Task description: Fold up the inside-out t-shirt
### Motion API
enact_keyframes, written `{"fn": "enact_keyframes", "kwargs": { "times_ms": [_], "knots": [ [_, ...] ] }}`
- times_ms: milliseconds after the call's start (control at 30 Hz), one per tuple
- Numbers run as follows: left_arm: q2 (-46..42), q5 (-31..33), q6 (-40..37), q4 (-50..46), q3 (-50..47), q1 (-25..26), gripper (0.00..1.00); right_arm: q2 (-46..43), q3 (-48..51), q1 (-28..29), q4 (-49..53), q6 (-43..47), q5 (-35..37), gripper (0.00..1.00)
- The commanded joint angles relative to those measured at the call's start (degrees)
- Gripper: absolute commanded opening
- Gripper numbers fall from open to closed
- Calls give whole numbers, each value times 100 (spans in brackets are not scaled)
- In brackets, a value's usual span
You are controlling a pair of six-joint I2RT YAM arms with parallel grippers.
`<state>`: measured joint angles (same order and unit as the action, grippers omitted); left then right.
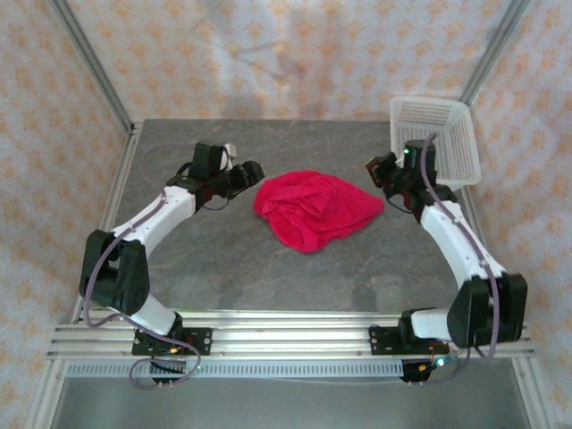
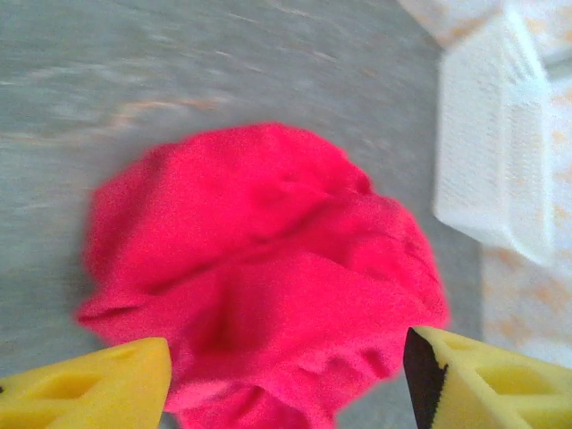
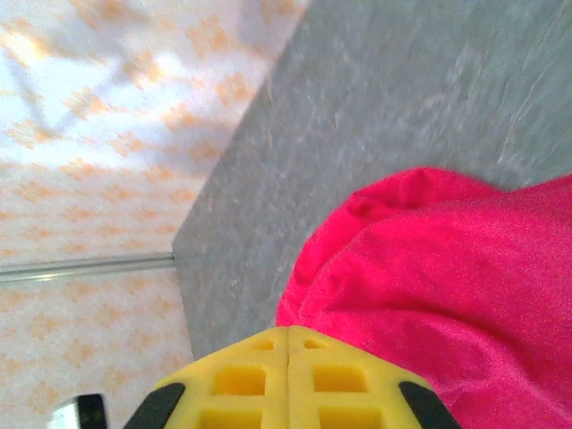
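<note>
The inside-out t-shirt [image 1: 317,212] is sitting in a crumpled red heap around the middle of the grey table [image 1: 223,264], bunched into a rough mound with deep folds running across it, nothing flat or squared. I'm not making out the tag or either sleeve in this pile.

The left gripper [image 1: 253,173] is hanging just beside the shirt's left edge. In the left wrist view its yellow fingers [image 2: 89,389] are sitting wide apart at the bottom corners, so it's released and gripping nothing, with the red mound lying in the gap between them.

The right gripper [image 1: 374,170] is hovering by the shirt's far right edge. In the right wrist view its two yellow pads [image 3: 241,380] are pressing flat against each other, so it's clenched. The cloth is lying just beside them on the right, and I can't tell whether it's actually touching them.

A white plastic mesh basket [image 1: 438,134] is sitting at the far right corner of the table, well apart from the shirt and just behind the right gripper. A pale backdrop [image 1: 268,54] with a small orange print is wrapping around the whole cell.
</note>
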<state>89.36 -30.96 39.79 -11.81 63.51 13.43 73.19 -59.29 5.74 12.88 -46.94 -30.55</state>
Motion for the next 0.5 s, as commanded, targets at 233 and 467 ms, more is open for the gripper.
{"fn": "enact_keyframes", "kwargs": {
  "times_ms": [233,467],
  "knots": [
    [776,623,-269,-479,-373,-215,50,491,-397,1184,964,909,222,14],
    [1328,70,215,427,-407,-209,51,1481,-530,2450,250,150,490,44]
  ]
}}
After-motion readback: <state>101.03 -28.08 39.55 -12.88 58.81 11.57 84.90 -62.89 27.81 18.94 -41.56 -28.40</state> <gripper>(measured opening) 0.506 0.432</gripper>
